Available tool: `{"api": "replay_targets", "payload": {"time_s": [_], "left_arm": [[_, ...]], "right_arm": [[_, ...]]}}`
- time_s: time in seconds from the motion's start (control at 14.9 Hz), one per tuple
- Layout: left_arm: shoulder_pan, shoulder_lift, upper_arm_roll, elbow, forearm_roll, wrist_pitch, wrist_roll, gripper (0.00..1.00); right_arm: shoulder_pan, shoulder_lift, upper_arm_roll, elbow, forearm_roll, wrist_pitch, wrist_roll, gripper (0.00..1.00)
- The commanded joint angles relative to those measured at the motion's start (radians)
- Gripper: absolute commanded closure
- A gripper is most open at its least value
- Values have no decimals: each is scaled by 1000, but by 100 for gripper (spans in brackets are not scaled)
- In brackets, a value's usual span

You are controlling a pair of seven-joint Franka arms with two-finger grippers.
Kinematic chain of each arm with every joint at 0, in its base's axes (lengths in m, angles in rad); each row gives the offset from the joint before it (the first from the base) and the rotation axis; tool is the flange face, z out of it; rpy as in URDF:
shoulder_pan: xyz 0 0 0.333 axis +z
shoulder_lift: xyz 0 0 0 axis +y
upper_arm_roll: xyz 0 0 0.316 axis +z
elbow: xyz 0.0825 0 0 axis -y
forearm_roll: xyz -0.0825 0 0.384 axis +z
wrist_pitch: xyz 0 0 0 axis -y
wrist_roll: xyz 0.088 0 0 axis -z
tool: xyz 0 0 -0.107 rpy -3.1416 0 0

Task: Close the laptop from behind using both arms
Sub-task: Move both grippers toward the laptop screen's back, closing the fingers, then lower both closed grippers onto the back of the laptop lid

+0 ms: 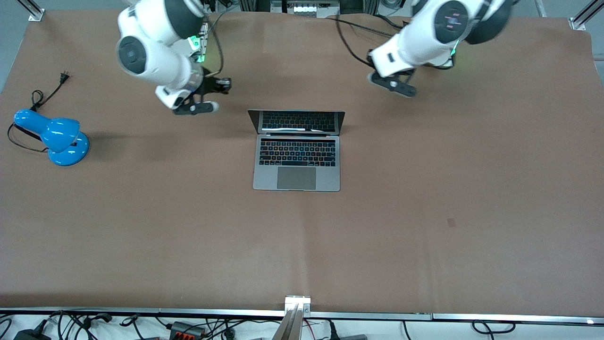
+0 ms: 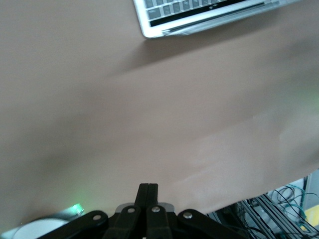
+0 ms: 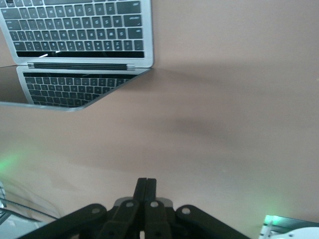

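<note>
Laptop (image 1: 297,150) sits mid-frame on the brown table (image 1: 424,226), base flat, trackpad toward the front camera, lid still up with the dark screen mirroring the keys. Nothing closed yet; the whole job is left.

Upper part of the frame: right gripper (image 1: 196,107) hangs over bare table up-left of the lid, left gripper (image 1: 392,85) over bare table up-right of it. Neither touches the laptop. Both wrist views show fingers pressed together, holding nothing.

Judgement: both still need to get to the lid's back edge and push it down.

Hard to read: lid's back face and logo hidden from all views; left wrist view catches only a laptop corner (image 2: 209,15). Blue desk lamp (image 1: 54,137) at mid-left, unplugged, irrelevant.
</note>
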Motion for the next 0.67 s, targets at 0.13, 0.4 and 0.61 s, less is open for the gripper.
{"api": "replay_targets", "payload": {"time_s": [0.13, 0.4, 0.61], "left_arm": [[11, -13, -96, -91, -57, 160, 3, 99], [5, 56, -161, -117, -120, 331, 3, 99], [5, 112, -184, -117, -122, 431, 3, 99]], "right_arm": [[72, 28, -9, -73, 20, 155, 23, 100], [140, 99, -9, -64, 90, 281, 44, 100], [143, 140, -9, -45, 92, 311, 47, 100]]}}
